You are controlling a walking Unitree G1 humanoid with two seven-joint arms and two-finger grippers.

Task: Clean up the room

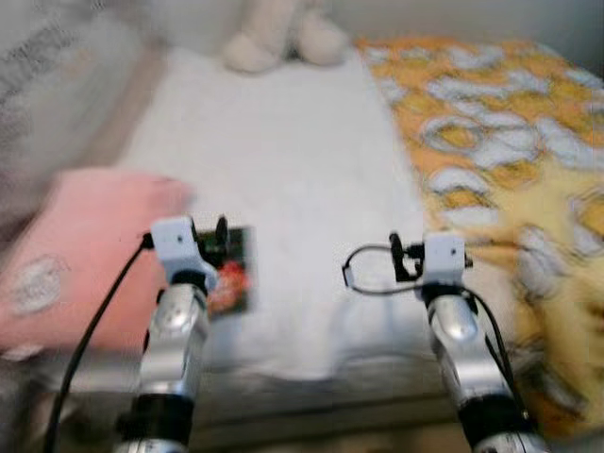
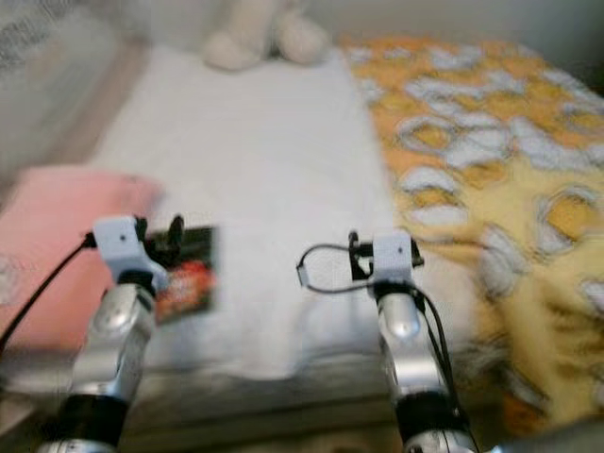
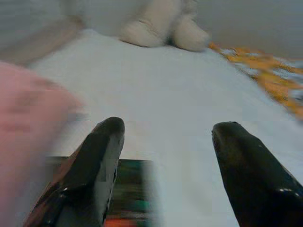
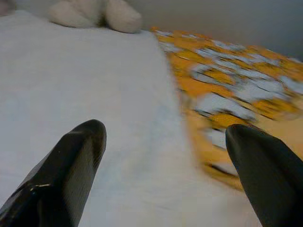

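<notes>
White sheet [image 1: 283,179] covered the middle of the bed, with an orange-and-yellow patterned blanket [image 1: 510,142] along the robot's right and a pink pillow [image 1: 80,255] at its left. A cream plush toy [image 1: 283,38] sat at the far end of the sheet. A small dark packet [image 1: 231,274] with a red patch lay flat on the sheet beside the pillow, near the bed's front edge. The left claw [image 3: 165,142] hung just above this packet, fingers spread apart and holding nothing. The right claw [image 4: 165,142] hung over the sheet near the blanket's edge, fingers likewise spread and empty. All views were blurred, so the packet's print could not be read.
</notes>
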